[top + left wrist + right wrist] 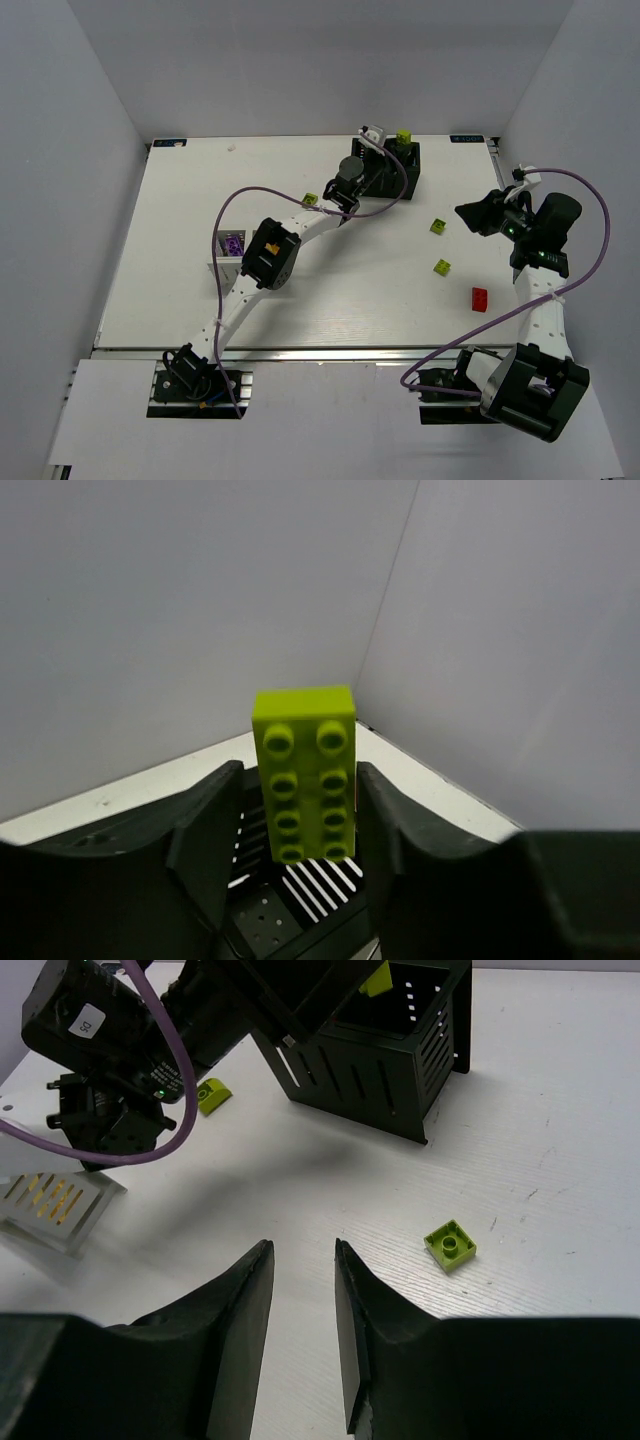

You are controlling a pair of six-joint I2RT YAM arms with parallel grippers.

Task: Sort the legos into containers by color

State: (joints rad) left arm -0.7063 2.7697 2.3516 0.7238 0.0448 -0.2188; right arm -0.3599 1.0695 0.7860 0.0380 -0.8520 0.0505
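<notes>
Lime-green bricks are numbering four in the top view. One lime 2x4 brick (303, 730) is being held in the left gripper (298, 792), whose fingers (205, 825) are clamped on its long sides, studs facing the wrist camera. The held brick is hanging directly above the black container (400, 178), not touching it.

Three loose lime bricks are lying on the table (180, 210):
- one (310, 200) just off the black container's near-left corner
- one (437, 227) to the container's near right, apart from it
- one (442, 267) nearer the arm bases than that, well apart from the container

One red brick (480, 298) is lying farthest from the black container, toward the near right.

Containers are numbering two. The white container (222, 264) is standing well to the near left of the black container, partly covered by the left arm. Purple bricks (233, 243) are lying in its left compartment; their count cannot be told. In the right wrist view, yellow is showing through its side slots, count likewise not readable.

The right gripper (302, 1255) is hovering over bare table to the right of the black container, fingers apart, holding nothing, with one loose lime brick just beside it.
</notes>
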